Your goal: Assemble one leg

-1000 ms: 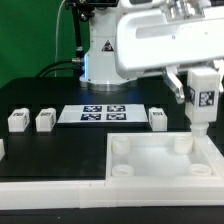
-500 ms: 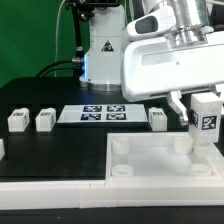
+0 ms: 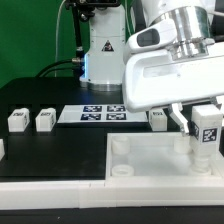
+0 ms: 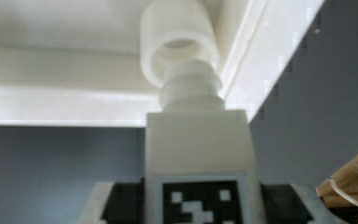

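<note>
My gripper (image 3: 207, 132) is shut on a white leg (image 3: 208, 133) with a black-and-white tag, holding it upright at the exterior view's right. The leg's lower tip stands over the near right corner socket (image 3: 200, 152) of the big white tray (image 3: 150, 168). In the wrist view the leg (image 4: 197, 140) runs from my gripper (image 4: 197, 205) toward the round socket (image 4: 179, 48), its narrow end at the socket's mouth. Three more legs stand on the table: two (image 3: 17, 121) (image 3: 44, 121) at the left and one (image 3: 157, 119) behind the tray.
The marker board (image 3: 95, 113) lies flat on the black table behind the tray. The robot base (image 3: 100, 50) stands at the back. Another white part (image 3: 2, 150) shows at the left edge. The tray has further round sockets (image 3: 121, 150) at its corners.
My gripper has moved down and toward the exterior view's right with the leg, bringing its tip to the tray's near right socket.
</note>
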`<state>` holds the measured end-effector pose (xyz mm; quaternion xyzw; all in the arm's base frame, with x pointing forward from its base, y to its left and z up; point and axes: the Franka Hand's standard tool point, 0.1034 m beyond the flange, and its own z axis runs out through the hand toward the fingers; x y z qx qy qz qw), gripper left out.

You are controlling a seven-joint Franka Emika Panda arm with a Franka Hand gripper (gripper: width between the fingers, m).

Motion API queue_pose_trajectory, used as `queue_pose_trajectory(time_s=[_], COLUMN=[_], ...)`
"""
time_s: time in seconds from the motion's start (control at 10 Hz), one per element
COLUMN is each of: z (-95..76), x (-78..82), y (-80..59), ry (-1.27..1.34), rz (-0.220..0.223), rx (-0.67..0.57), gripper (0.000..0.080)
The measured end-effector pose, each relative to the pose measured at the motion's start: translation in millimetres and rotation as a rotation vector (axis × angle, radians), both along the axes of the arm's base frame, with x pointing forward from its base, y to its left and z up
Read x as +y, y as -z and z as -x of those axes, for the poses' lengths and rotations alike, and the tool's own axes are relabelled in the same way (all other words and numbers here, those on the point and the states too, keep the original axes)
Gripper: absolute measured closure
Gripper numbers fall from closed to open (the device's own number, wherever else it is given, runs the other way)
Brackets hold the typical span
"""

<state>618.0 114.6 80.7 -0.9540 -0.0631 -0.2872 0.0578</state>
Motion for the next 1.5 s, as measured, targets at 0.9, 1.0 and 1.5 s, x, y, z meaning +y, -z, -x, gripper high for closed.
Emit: queue_pose_trajectory(time_s=[0.9, 1.0, 1.5], z=[5.0, 5.2, 6.9], x=[0.0, 0.2, 0.3], y=[17.0, 17.1, 20.7], ry=[0.031, 0.048, 0.048], rz=[-0.004, -0.001, -0.003], rx=[-0.014, -0.014, 0.019], gripper=[0.0512, 0.0512, 0.0213])
